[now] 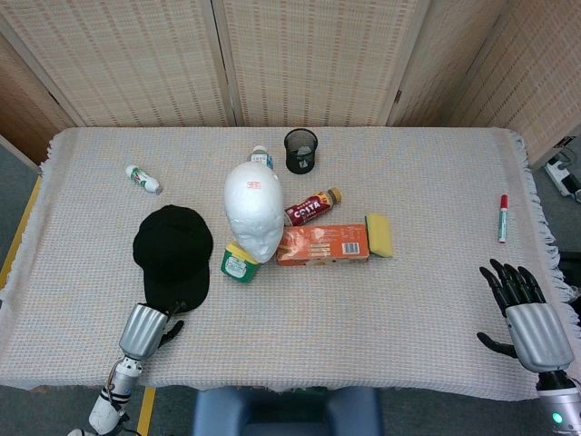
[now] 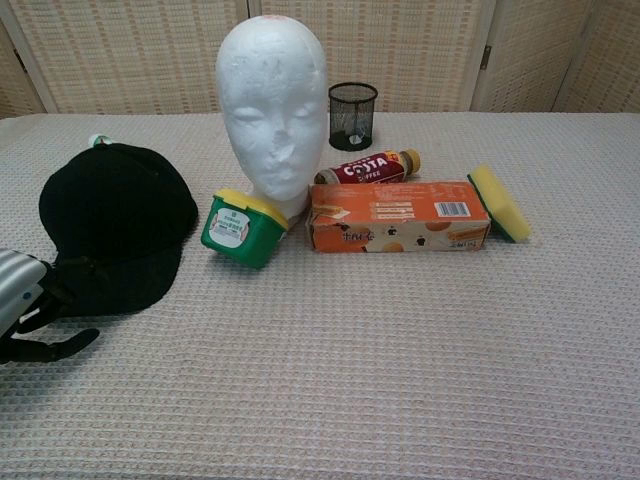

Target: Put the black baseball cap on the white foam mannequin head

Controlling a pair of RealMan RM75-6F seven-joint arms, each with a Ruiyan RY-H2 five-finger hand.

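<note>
The black baseball cap (image 1: 172,256) (image 2: 115,225) lies flat on the table, left of the white foam mannequin head (image 1: 254,209) (image 2: 272,110), which stands upright and bare. The cap's brim points toward the table's front edge. My left hand (image 1: 147,329) (image 2: 25,300) is at the brim's near edge, its fingertips (image 2: 62,294) touching the brim from above and the thumb spread apart below; it holds nothing. My right hand (image 1: 526,313) hovers by the front right edge with its fingers apart and empty, and does not show in the chest view.
A green tub with a yellow lid (image 1: 239,263) leans at the mannequin's base. An orange box (image 1: 322,243), a Costa bottle (image 1: 311,206) and a yellow sponge (image 1: 379,234) lie right of it. Behind stands a black mesh cup (image 1: 300,150). A red marker (image 1: 502,218) lies far right, a small bottle (image 1: 143,179) far left.
</note>
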